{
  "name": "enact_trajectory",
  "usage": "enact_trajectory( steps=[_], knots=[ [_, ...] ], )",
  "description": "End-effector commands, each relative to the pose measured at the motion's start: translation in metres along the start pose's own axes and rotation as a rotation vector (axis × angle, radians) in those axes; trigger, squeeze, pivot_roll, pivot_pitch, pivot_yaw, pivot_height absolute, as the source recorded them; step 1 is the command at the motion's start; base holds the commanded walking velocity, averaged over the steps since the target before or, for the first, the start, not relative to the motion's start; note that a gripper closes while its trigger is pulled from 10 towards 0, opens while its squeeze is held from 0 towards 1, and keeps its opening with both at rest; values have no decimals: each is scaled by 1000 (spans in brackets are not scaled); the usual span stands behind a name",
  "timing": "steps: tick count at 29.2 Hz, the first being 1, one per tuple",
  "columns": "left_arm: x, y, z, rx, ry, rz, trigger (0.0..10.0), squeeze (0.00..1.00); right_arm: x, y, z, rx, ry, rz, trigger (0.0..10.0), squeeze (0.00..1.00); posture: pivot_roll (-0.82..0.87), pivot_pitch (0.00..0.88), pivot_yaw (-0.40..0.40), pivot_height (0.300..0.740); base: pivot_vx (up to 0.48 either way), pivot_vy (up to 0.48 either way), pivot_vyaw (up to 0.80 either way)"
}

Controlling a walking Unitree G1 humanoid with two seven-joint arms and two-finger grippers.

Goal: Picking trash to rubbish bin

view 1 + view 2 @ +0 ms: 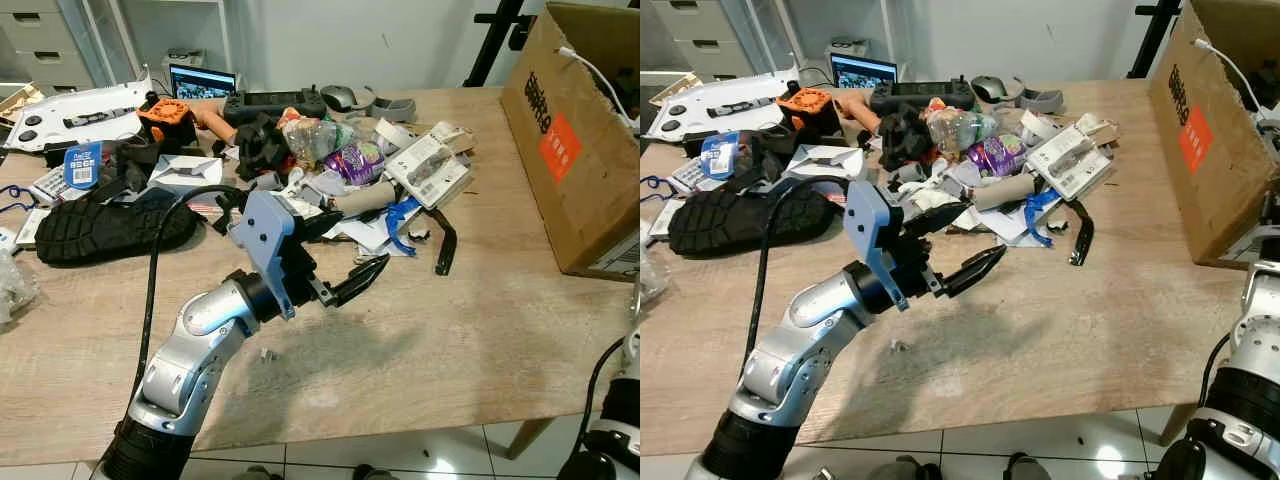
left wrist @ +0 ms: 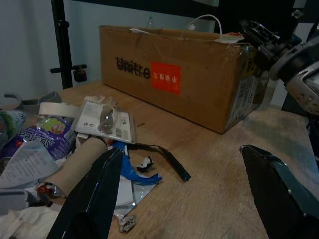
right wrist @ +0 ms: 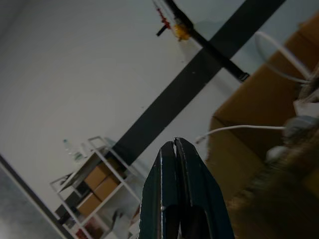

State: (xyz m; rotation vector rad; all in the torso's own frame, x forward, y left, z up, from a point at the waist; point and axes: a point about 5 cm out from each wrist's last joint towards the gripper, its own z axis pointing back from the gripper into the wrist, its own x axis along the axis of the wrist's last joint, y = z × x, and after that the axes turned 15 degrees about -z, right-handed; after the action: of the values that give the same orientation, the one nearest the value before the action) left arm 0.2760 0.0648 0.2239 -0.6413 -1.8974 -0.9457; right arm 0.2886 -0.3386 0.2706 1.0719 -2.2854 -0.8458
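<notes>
Left pincer [image 1: 352, 277] hovers spread wide, empty, just short of the trash heap [image 1: 360, 175] on the table [image 1: 430, 340]; a cardboard tube [image 2: 75, 162] and blue scrap [image 2: 130, 169] lie nearest; beyond stands the cardboard box [image 1: 575, 130], a white cable [image 1: 600, 75] trailing from it; right pincer [image 3: 182, 194] is pressed closed, empty.

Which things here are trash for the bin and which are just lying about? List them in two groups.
For the job: left gripper, open above the table; cardboard tube; purple wrapper; crumpled plastic bottle; blister pack; blue scrap.

Lying about: black shoe; game controller; cardboard box; right gripper, moving.
</notes>
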Motion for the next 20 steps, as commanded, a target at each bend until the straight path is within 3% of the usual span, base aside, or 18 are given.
enact_trajectory(
  steps=[1, 2, 3, 4, 5, 6, 7, 9, 10, 11, 16, 18, 20],
  knots=[
    [-1, -3, 1, -1, 0, 5, 10000, 0, 1, 12, -8, 53, 15, 18, 0, 0, 32, 197, 21, 740, 0, 0, 0],
    [-1, -2, 1, 1, 2, 3, 10000, 0, -8, 22, -13, 97, 77, 22, 6549, 0, 32, 197, 21, 740, 0, 0, 0],
    [-1, -1, 1, 6, 5, -3, 10000, 0, -21, 33, -17, 147, 167, 22, 10000, 0, 27, 196, 19, 740, 0, 0, 0],
    [-1, -1, 1, 6, 5, -3, 10000, 0, -21, 33, -17, 147, 167, 22, 10000, 0, 27, 196, 19, 740, 0, 0, 0],
    [-2, 0, 1, 18, 12, -13, 10000, 0, -42, 45, -17, 205, 324, 20, 10000, 0, 27, 196, 19, 740, 0, 0, 0],
    [-2, 0, 1, 18, 12, -13, 10000, 0, -42, 45, -17, 205, 324, 20, 10000, 0, 27, 196, 19, 740, 0, 0, 0],
    [-3, 1, 1, 26, 17, -21, 10000, 0, -57, 53, -14, 240, 431, 18, 10000, 0, 25, 196, 15, 740, 0, 0, 0],
    [-4, 3, 1, 54, 20, -32, 10000, 0, -97, 65, 9, 321, 744, 98, 10000, 0, 22, 196, 7, 740, 0, 0, 0],
    [-4, 3, 1, 54, 20, -32, 10000, 0, -97, 65, 9, 321, 744, 98, 10000, 0, 22, 196, 7, 740, 0, 0, 0],
    [-4, 5, 2, 74, 21, -36, 10000, 0, -119, 61, 32, 336, 920, 183, 10000, 0, 22, 196, 7, 740, 0, 0, 0],
    [-7, 8, 3, 114, 43, -51, 10000, 0, -137, 45, 56, 304, 1039, 233, 10000, 0, 24, 200, -1, 740, 0, 0, 0],
    [-10, 12, 7, 153, 82, -69, 10000, 0, -149, 39, 76, 289, 1141, 228, 10000, 0, 24, 199, -6, 740, 0, 0, 0],
    [-17, 20, 10, 217, 149, -108, 10000, 0, -159, 30, 92, 248, 1241, 296, 10000, 0, 22, 198, -8, 740, 0, 0, 0]
  ],
)
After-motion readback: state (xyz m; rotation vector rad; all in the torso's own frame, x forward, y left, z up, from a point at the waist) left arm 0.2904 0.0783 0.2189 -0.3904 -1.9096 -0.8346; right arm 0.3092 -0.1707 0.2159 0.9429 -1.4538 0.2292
